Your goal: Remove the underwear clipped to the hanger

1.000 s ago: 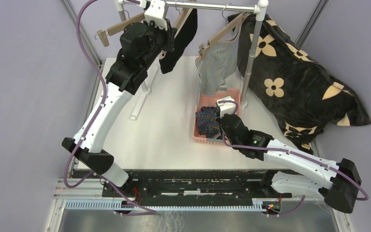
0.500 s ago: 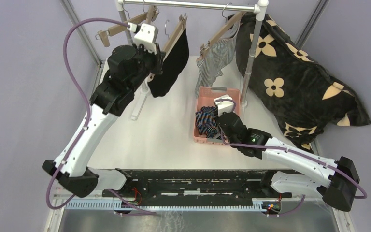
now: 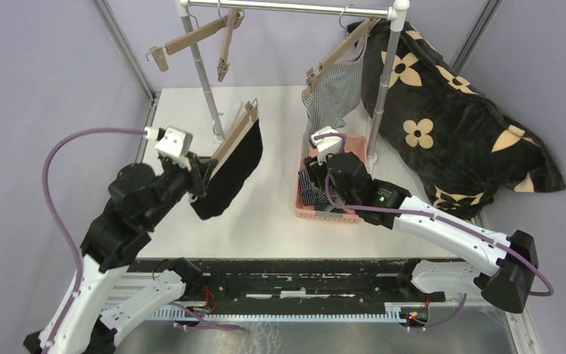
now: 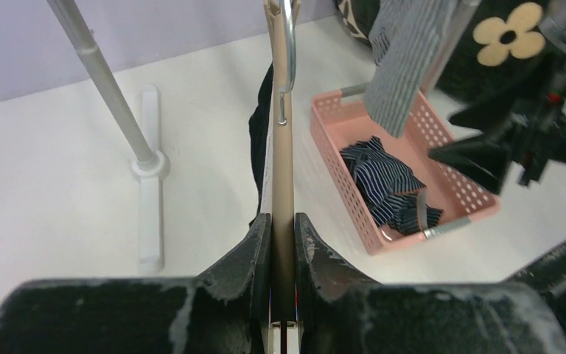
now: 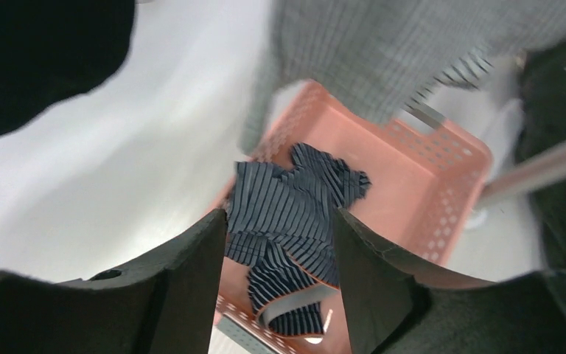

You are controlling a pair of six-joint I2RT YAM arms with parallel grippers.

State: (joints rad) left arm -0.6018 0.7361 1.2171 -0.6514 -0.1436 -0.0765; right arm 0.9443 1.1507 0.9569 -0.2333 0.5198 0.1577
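Hanger (image 3: 237, 131) with black pair (image 3: 230, 173) now off rail (image 3: 287, 7), left gripper (image 4: 284, 240) clamped on it over table (image 3: 265, 210). Right gripper (image 5: 280, 219) just opened, empty, above navy pair (image 4: 385, 181) in basket (image 5: 431, 184). Grey pair (image 3: 332, 96) still clipped; two left.

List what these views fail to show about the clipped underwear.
- Left wrist: the hanger is seen edge-on, so where it holds the black pair is hidden.
- Right wrist: the grey striped pair is blurred and cut off by the top edge.
- Top view: the right arm covers part of the navy pair.
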